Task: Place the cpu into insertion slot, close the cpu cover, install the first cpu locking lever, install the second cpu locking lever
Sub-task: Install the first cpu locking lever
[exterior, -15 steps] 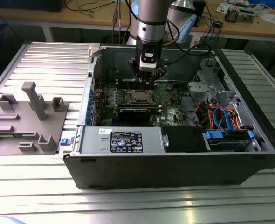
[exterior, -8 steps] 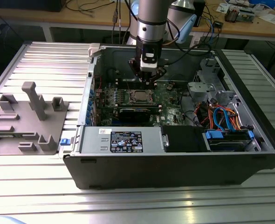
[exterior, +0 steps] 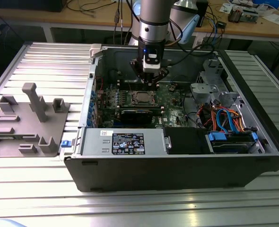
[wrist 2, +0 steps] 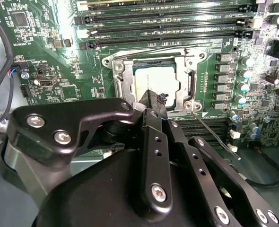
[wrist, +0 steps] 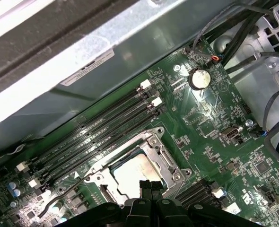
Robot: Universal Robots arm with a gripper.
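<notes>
Gripper [wrist: 150,186]: fingers closed together, holding nothing. Position: directly above one edge of cpu cover [wrist: 157,142], lying flat over seated cpu [wrist: 131,174].

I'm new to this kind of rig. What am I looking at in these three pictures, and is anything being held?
A robot arm reaches into an open computer case lying on a ribbed metal table. The exterior view looks on from outside; both wrist views ride on the arm, looking down at the green board. There a silver chip sits under a metal frame. The pincer is shut at the chip's edge, holding nothing. A thin wire lever sticks out beside the frame.
</notes>
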